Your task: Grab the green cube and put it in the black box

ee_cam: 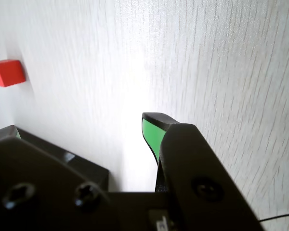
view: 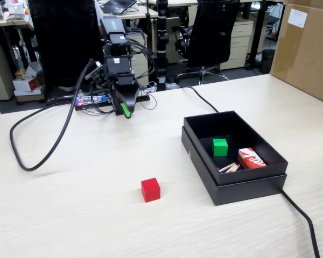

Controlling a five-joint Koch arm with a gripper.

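Observation:
The green cube (view: 220, 147) rests upright on the floor of the black box (view: 246, 187), which stands on the table at the right of the fixed view. My gripper (view: 126, 112) hangs far from it, at the back of the table, folded down close to the arm's base with its green tip pointing at the tabletop. In the wrist view the gripper (ee_cam: 82, 124) is open. Bare table shows between its two jaws and nothing is held. The green cube does not appear in the wrist view, but an edge of the black box does.
A red cube (view: 151, 190) lies on the table left of the box and also shows in the wrist view (ee_cam: 7, 73). Inside the box are a red-and-white carton (view: 251, 158) and some small sticks (view: 230, 168). A thick black cable (view: 37, 156) loops at left; a cardboard box (view: 307, 48) stands at right.

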